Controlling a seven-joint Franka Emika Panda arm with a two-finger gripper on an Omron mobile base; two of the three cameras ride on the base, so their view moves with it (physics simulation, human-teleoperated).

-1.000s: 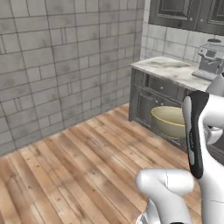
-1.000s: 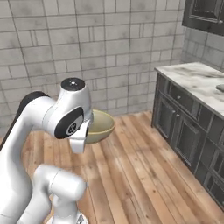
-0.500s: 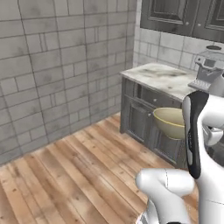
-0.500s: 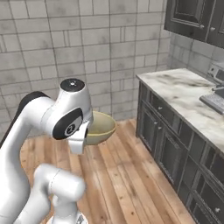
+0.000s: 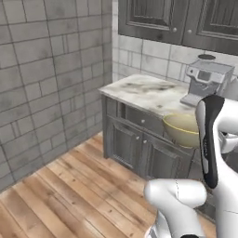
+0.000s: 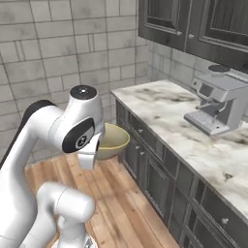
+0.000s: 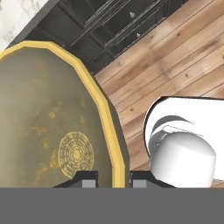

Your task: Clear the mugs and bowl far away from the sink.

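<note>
The bowl (image 5: 181,128) is tan to olive-yellow, wide and shallow, and hangs in the air in front of the counter's edge, held level. In the right base view the bowl (image 6: 113,140) juts out from behind the arm's white wrist, above the wood floor. In the hand view my gripper (image 7: 114,181) is shut on the bowl (image 7: 52,127), its yellow rim pinched between the two dark fingertips (image 7: 89,180). The mugs and the sink are out of view.
A marble counter (image 5: 144,92) over dark cabinets (image 5: 132,145) runs along the right wall. A grey coffee machine (image 6: 217,103) stands on the counter (image 6: 164,112). Dark wall cabinets (image 6: 193,24) hang above. Wood floor (image 5: 60,190) lies open to the left, bounded by a tiled wall (image 5: 42,69).
The whole picture has shifted, so the base has moved: the counter and coffee machine are now closer and larger. The bowl stays in the gripper as before.
</note>
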